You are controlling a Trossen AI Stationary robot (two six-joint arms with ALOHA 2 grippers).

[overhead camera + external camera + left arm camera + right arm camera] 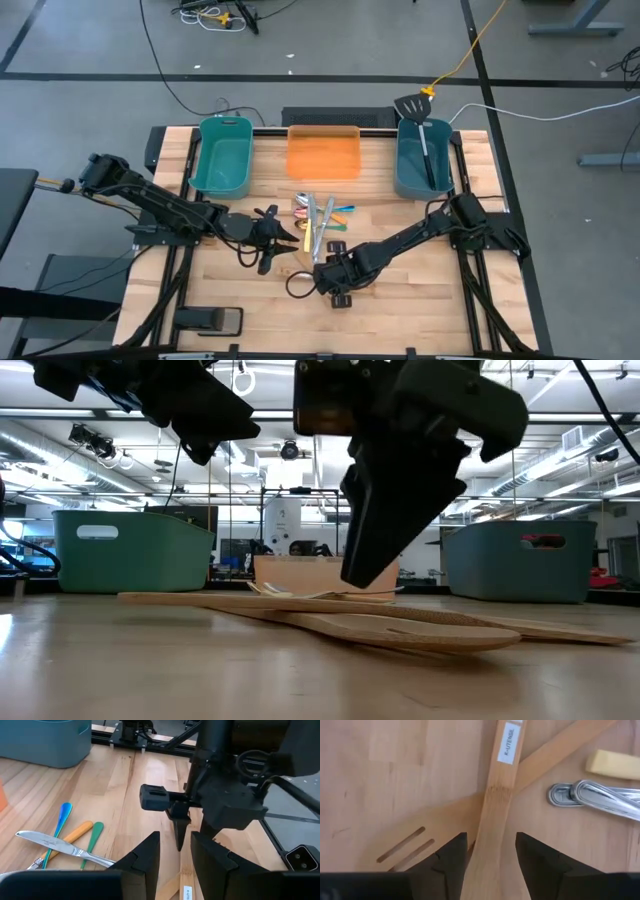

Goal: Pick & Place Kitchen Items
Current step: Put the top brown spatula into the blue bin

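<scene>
**One sticker readable, barely**

The only legible text is a small white label [509,742] on the handle of a pale wooden utensil [490,815], at the top centre of the right wrist view — it reads roughly "K-UTENSIL", printed along the handle.

The same kind of white sticker [187,893] shows at the bottom edge of the left wrist view, on a wooden handle, but its print is too small to read.

No other brand, number or sign can be made out.

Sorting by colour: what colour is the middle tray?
Orange tray, clearest in the high view.
</scene>
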